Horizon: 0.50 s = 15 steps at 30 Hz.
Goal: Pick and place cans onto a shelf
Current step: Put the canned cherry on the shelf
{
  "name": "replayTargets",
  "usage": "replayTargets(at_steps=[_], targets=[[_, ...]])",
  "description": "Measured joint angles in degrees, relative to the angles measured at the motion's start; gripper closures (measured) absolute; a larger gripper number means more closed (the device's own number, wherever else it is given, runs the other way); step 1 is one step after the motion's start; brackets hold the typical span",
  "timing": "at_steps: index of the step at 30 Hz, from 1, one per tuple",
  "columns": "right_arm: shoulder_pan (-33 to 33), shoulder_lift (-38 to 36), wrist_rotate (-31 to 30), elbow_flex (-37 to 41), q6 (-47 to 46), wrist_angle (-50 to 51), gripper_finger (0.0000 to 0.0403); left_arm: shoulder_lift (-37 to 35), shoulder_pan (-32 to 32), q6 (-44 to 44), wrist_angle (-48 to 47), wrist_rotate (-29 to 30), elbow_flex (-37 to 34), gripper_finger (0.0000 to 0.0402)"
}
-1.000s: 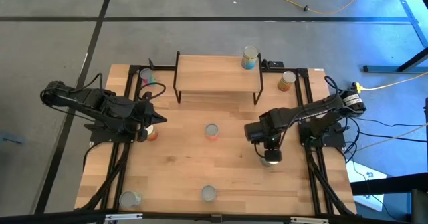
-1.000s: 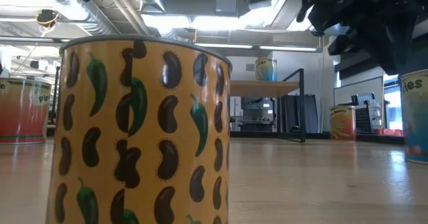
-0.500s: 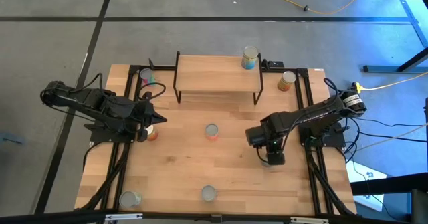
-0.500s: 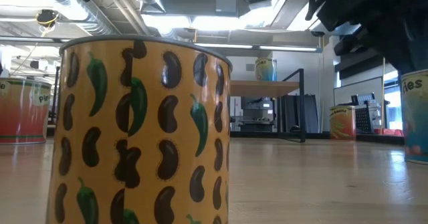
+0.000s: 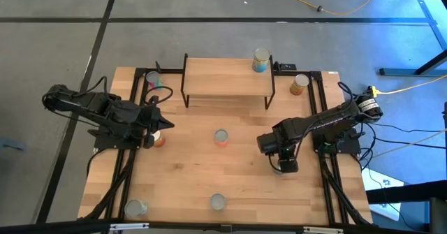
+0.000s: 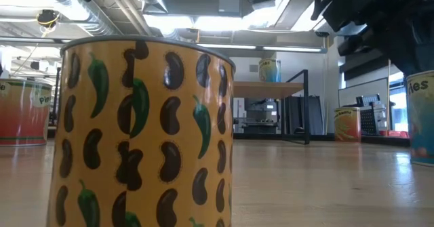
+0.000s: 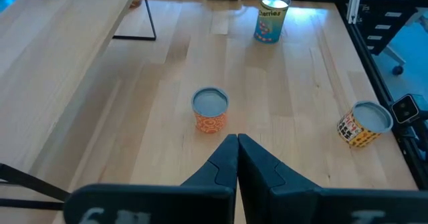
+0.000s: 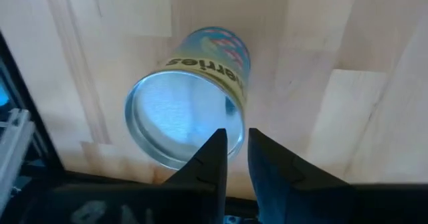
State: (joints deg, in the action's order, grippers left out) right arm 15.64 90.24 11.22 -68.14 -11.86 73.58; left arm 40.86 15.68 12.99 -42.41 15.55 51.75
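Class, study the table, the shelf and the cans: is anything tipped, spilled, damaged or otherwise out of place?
Nothing stands out. Every visible can stands upright, including the one on the shelf near its right end. The right gripper hangs directly above a blue-labelled can, fingers nearly shut; the left gripper waits shut at the table's left.

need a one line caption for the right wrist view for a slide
Right gripper poised directly above an upright blue-labelled can on the wooden table, fingers nearly together.
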Motion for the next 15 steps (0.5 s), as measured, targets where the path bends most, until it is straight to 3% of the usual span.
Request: replayTargets(at_steps=[15], targets=[[-0.04, 0.0, -0.66, 0.02, 0.35, -1.2, 0.0341, 0.0, -0.01, 0.0, 0.0, 0.0, 0.0, 0.0401]])
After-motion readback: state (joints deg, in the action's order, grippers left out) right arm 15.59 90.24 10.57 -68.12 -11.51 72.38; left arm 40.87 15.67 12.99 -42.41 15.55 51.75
